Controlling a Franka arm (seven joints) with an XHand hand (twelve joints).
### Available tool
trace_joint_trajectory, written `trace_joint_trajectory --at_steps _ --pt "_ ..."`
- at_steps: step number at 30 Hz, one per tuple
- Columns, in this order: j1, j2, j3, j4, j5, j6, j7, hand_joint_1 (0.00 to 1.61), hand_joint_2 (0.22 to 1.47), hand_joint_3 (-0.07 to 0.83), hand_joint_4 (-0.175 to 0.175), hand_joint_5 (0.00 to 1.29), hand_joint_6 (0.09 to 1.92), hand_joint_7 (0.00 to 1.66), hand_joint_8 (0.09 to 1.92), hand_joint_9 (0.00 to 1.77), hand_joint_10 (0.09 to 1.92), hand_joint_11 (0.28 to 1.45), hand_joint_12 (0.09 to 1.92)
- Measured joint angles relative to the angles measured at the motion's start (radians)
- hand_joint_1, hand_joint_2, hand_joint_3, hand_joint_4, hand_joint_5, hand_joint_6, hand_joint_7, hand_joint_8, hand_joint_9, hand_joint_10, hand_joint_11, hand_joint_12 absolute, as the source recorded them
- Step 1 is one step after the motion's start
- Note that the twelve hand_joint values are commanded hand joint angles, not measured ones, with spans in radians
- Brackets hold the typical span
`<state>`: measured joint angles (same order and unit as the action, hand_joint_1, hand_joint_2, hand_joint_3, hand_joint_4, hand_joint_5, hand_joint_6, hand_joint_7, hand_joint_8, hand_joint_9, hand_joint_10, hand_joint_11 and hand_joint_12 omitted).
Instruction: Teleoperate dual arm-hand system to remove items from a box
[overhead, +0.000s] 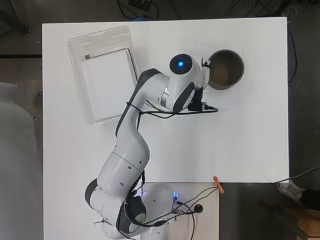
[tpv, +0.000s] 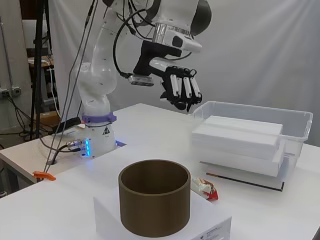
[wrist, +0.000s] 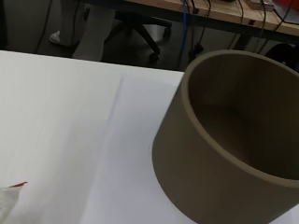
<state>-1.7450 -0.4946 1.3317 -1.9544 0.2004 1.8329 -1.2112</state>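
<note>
The brown round tub (wrist: 224, 140) fills my wrist view, right in front of the camera, standing upright on a white sheet of card (tpv: 165, 222) near the desk's (overhead: 240, 150) far right corner; I look straight into it and see only its bare inner wall and floor, so I judge it empty. Just beside it on the desk lies a small red and white packet (tpv: 205, 187), its tip also poking into the wrist view. My hand (tpv: 181, 90) hangs high above the desk between the tub and the clear plastic box (tpv: 295, 122), its fingers (tpv: 185, 89) curled downward side by side and holding nothing that I can make out. The box sits toward the far left corner of the desk, well apart from the tub, and in it lie white foam blocks (tpv: 240, 137), stacked flat and filling most of the floor. A thin dark edge shows inside the box along its near wall. As I judge it, the step in hand is reaching for something to take out, so I would swing over the box, uncurl the fingers before lowering, and come down on a block's edge where a grip is possible, clear of the box rim.
</note>
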Motion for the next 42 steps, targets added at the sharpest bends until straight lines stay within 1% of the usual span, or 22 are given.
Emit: trace_joint_trajectory --at_steps 1,2,3,4,5,8,9,10,12,15,18,20,22,23,26,28,30,32,38,42 --pt "-0.089 -0.018 0.057 0.028 0.007 -0.009 -0.002 0.37 1.06 -0.014 0.060 0.45 0.30 0.62 0.82 0.79 0.84 0.63 0.83" --pt "-0.163 -0.036 0.109 0.050 0.010 -0.010 -0.007 0.19 1.03 -0.008 0.056 0.41 0.16 0.58 0.45 0.74 0.47 0.62 0.46" --pt "-0.224 -0.050 0.154 0.065 0.010 -0.010 -0.015 0.09 1.03 -0.004 0.054 0.41 0.09 0.61 0.23 0.75 0.26 0.65 0.25" --pt "-0.276 -0.059 0.196 0.071 0.010 -0.007 -0.026 0.04 1.03 -0.002 0.054 0.43 0.09 0.64 0.12 0.78 0.14 0.69 0.13" --pt "-0.308 -0.062 0.225 0.068 0.014 0.002 -0.044 0.02 1.03 0.000 0.057 0.46 0.09 0.69 0.09 0.82 0.09 0.73 0.09" --pt "-0.273 -0.071 0.217 0.014 0.036 0.035 -0.125 0.00 1.04 0.005 0.070 0.54 0.09 0.75 0.09 0.88 0.09 0.78 0.09" --pt "-0.222 -0.081 0.189 -0.019 0.047 0.054 -0.158 0.00 1.05 0.008 0.070 0.53 0.09 0.71 0.09 0.83 0.09 0.75 0.09" --pt "-0.145 -0.093 0.148 -0.069 0.061 0.086 -0.199 0.00 1.05 0.008 0.062 0.51 0.09 0.63 0.09 0.74 0.09 0.68 0.09" --pt "-0.023 -0.111 0.089 -0.155 0.082 0.128 -0.264 0.00 1.05 0.008 0.039 0.48 0.09 0.54 0.09 0.64 0.09 0.60 0.09" --pt "0.147 -0.129 0.023 -0.302 0.096 0.191 -0.346 0.00 1.05 0.004 0.019 0.46 0.09 0.50 0.09 0.61 0.09 0.57 0.09" --pt "0.200 -0.132 0.011 -0.372 0.094 0.222 -0.366 0.01 1.04 0.000 0.013 0.46 0.09 0.51 0.09 0.61 0.09 0.59 0.09" --pt "0.181 -0.129 0.021 -0.371 0.078 0.247 -0.348 0.08 1.03 -0.004 0.001 0.41 0.09 0.47 0.09 0.56 0.09 0.55 0.09" --pt "0.138 -0.127 0.052 -0.345 0.052 0.234 -0.324 0.11 1.00 -0.014 -0.021 0.28 0.09 0.38 0.09 0.47 0.09 0.51 0.09" --pt "0.101 -0.131 0.084 -0.320 0.030 0.215 -0.304 0.10 0.98 -0.018 -0.026 0.23 0.09 0.33 0.09 0.44 0.09 0.49 0.09" --pt "-0.050 -0.165 0.227 -0.224 0.007 0.159 -0.277 0.08 0.93 -0.028 -0.023 0.15 0.09 0.26 0.09 0.38 0.09 0.46 0.09" --pt "-0.141 -0.201 0.334 -0.152 -0.010 0.131 -0.271 0.08 0.91 -0.027 -0.019 0.13 0.09 0.23 0.09 0.36 0.09 0.45 0.09" --pt "-0.194 -0.223 0.391 -0.127 -0.024 0.119 -0.272 0.09 0.90 -0.024 -0.015 0.13 0.09 0.23 0.09 0.34 0.09 0.44 0.09" --pt "-0.206 -0.227 0.406 -0.130 -0.036 0.127 -0.281 0.10 0.89 -0.021 -0.013 0.13 0.09 0.22 0.09 0.34 0.09 0.43 0.09" --pt "-0.156 -0.239 0.414 -0.196 -0.092 0.181 -0.312 0.13 0.87 -0.019 -0.014 0.13 0.09 0.23 0.09 0.33 0.09 0.41 0.09" --pt "-0.163 -0.255 0.452 -0.209 -0.117 0.206 -0.290 0.14 0.86 -0.016 -0.016 0.13 0.09 0.23 0.09 0.32 0.09 0.40 0.09"
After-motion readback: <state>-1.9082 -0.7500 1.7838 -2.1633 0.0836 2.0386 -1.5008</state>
